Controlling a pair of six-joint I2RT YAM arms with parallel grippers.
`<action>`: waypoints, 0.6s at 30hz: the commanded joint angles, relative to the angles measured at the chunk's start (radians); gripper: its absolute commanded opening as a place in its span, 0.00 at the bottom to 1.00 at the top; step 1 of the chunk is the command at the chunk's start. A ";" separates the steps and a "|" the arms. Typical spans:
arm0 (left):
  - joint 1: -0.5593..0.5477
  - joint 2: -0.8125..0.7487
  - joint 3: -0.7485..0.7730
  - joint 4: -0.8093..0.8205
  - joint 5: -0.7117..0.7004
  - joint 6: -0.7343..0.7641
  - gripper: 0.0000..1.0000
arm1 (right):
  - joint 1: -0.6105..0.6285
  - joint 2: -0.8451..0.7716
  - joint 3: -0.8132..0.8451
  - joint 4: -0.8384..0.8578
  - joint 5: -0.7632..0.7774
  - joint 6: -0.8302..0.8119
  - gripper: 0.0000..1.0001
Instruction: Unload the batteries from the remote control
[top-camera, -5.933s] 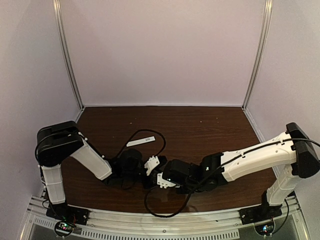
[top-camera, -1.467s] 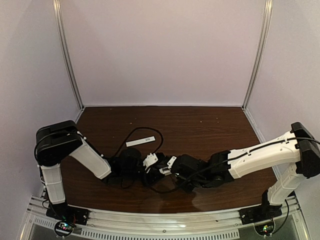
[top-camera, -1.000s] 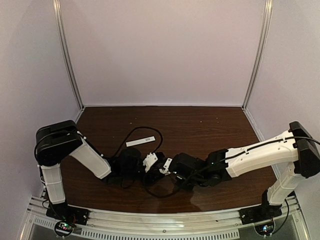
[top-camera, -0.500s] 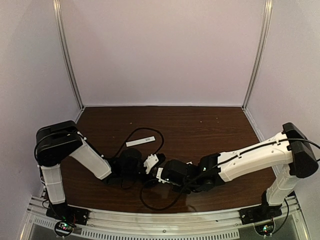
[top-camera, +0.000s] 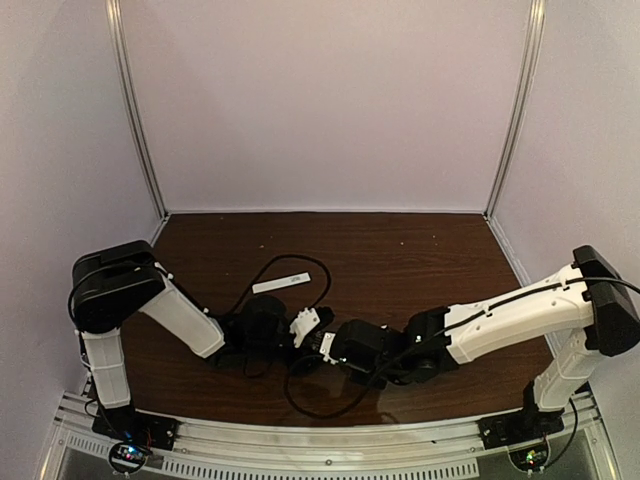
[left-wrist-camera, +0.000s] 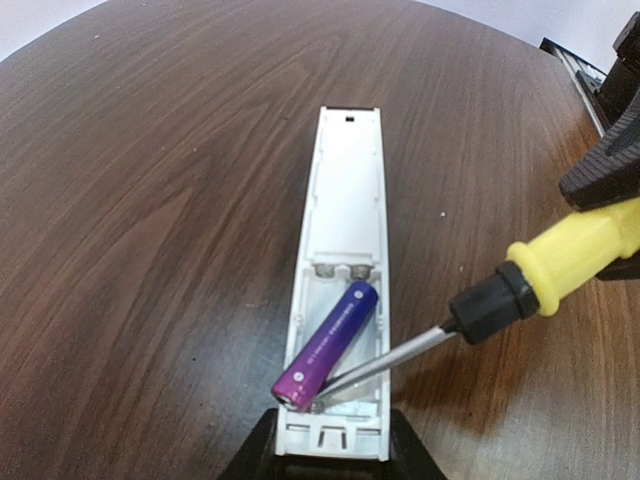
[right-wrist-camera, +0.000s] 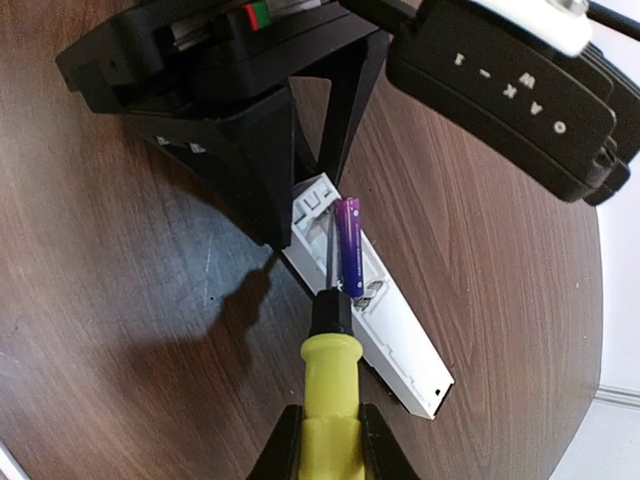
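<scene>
Small back-and-forth shifts of the right arm's wrist are all that separates the overhead views. It stays close beside the left arm, which has held its place. I read that as levering in progress rather than a new approach.

The short purple cylindrical battery (left-wrist-camera: 330, 340) lies skewed across the open bay of the slim white rectangular remote control (left-wrist-camera: 345, 200). Its far end is near the right of the 2 metal spring contacts, and its near end is pushed toward the bay's left corner. Only 1 battery shows; the rest of the bay looks bare, and I cannot see where a 2nd one is.

The bare steel tip of the yellow-handled screwdriver (left-wrist-camera: 490, 305) touches that near end, seemingly just beneath it. So this cell looks half freed but still inside the bay.

The left gripper (left-wrist-camera: 335, 452) is partly closed, its black fingers pinching the near end of the remote control and pinning it on the dark wood-grain table (top-camera: 420, 250). The right gripper (right-wrist-camera: 330, 445) is clamped tight around the screwdriver's yellow handle.

Further out, a thin flat white cover strip (top-camera: 281, 283) lies on the table, well apart from the remote.
</scene>
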 joint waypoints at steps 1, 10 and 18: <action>-0.004 -0.009 0.019 0.020 0.023 0.000 0.07 | -0.020 -0.050 -0.032 -0.089 0.014 0.039 0.00; -0.003 -0.010 0.018 0.029 0.025 -0.003 0.07 | -0.033 -0.080 -0.078 -0.065 -0.014 0.063 0.00; -0.003 -0.011 0.015 0.024 0.031 -0.002 0.07 | -0.034 -0.055 -0.054 -0.025 -0.046 0.069 0.00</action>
